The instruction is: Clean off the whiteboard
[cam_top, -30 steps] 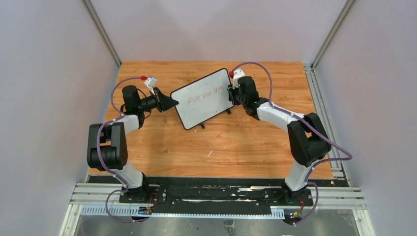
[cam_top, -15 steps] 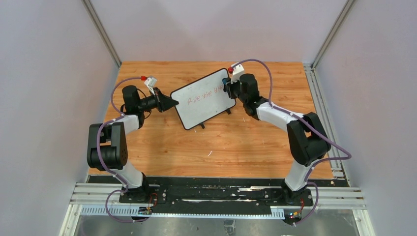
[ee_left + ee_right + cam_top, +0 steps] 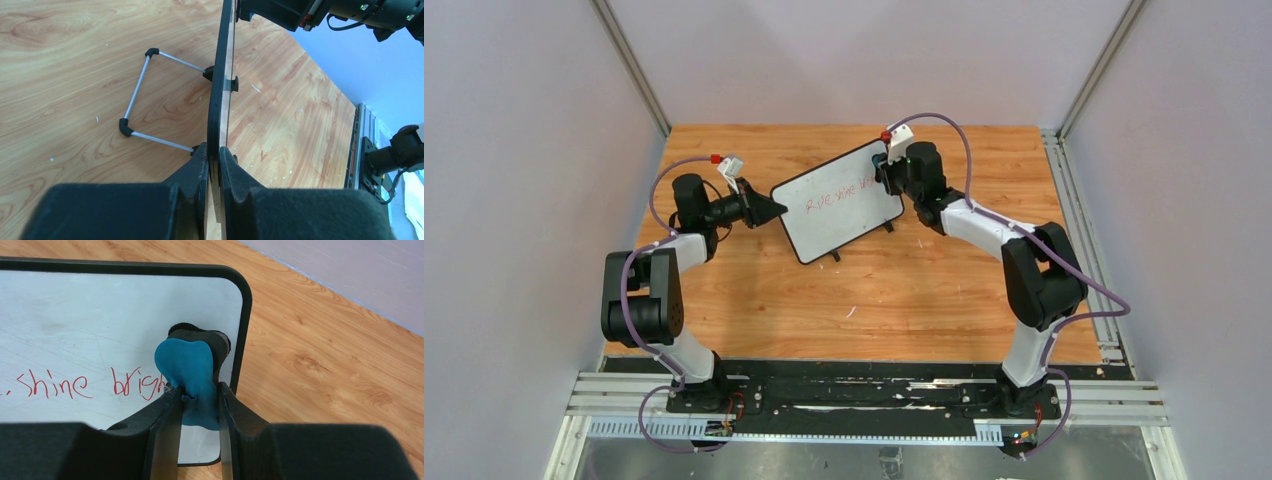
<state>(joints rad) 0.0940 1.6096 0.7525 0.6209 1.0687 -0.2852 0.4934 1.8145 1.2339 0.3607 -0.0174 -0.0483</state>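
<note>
The whiteboard (image 3: 837, 200) stands tilted on the wooden table, with red writing across it. In the right wrist view the whiteboard (image 3: 75, 325) reads "shine brigh". My left gripper (image 3: 774, 208) is shut on the board's left edge; in the left wrist view the gripper (image 3: 214, 160) pinches the black frame of the whiteboard (image 3: 220, 95), seen edge-on. My right gripper (image 3: 887, 172) is shut on the blue-and-black eraser (image 3: 192, 370), which presses against the board's upper right corner, beside the last red letters.
A wire stand (image 3: 142, 97) props the board from behind in the left wrist view. Bare wooden table (image 3: 864, 290) lies in front of the board. Grey walls close in on both sides and the back.
My right gripper with the eraser has moved up and left along the board's right edge toward its top right corner. The left arm and the board have not moved.
</note>
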